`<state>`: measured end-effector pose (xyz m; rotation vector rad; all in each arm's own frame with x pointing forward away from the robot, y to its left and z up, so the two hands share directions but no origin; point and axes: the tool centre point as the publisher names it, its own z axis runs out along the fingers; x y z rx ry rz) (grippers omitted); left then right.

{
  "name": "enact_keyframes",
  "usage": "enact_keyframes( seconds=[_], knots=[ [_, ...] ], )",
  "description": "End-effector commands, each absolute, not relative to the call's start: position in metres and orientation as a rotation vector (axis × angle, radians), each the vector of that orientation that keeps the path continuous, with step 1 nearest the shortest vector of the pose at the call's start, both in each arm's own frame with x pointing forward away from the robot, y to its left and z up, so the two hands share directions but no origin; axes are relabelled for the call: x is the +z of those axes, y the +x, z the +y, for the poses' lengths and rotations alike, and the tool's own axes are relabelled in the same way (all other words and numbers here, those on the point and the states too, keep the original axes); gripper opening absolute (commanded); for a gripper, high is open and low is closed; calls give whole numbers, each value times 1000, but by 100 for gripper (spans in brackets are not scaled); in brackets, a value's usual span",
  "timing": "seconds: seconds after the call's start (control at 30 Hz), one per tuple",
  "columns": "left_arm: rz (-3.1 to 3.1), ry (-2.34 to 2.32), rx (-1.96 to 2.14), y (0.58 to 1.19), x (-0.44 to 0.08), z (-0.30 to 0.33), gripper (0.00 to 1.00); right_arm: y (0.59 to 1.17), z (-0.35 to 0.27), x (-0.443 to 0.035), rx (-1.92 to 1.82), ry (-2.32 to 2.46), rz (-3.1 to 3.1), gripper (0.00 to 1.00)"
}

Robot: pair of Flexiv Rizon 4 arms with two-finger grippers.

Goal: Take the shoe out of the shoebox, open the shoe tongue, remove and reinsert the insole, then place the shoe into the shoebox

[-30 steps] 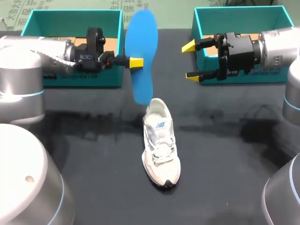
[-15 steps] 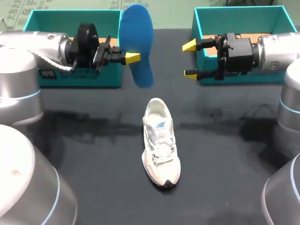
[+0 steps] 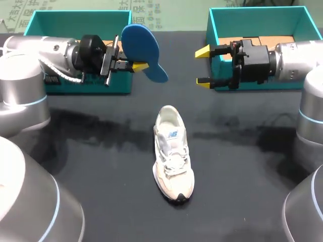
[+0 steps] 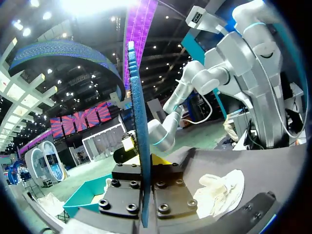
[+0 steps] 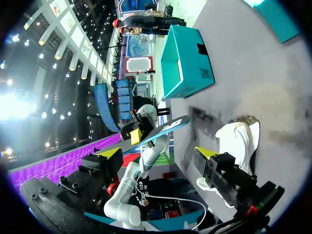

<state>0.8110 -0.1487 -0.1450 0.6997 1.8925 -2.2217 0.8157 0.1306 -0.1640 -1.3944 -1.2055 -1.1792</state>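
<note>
Insole (image 3: 137, 43) out of shoe, clamped edge-on in left pincer (image 3: 140, 66), above tabletop (image 3: 242, 176).
Shoe (image 3: 172, 151) upright mid-tabletop; right pincer (image 3: 203, 66) apart, empty. Step: rotating insole in the air. Next, probably: turn insole over, still held up.

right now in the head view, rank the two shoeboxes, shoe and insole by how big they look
1. left shoebox and right shoebox, alike
2. shoe
3. insole, tilted, so unsure
</note>
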Motion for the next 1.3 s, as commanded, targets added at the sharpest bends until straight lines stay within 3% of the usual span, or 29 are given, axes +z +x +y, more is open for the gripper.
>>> enact_keyframes(
  seconds=[0.03, 0.27, 0.8, 1.3],
  knots=[
    [1757, 1062, -1724, 810, -139, -154, 0, 816, 132, -164, -1177, -1398, -1207, 100],
    [1512, 1276, -1396, 797, -118, -145, 0, 816, 132, -164, -1177, -1398, -1207, 100],
    [1512, 1276, -1396, 797, -118, -145, 0, 816, 132, -164, -1177, -1398, -1207, 100],
    [1264, 1311, -1147, 819, -130, -164, 0, 816, 132, -164, -1177, -1398, -1207, 100]
  ],
)
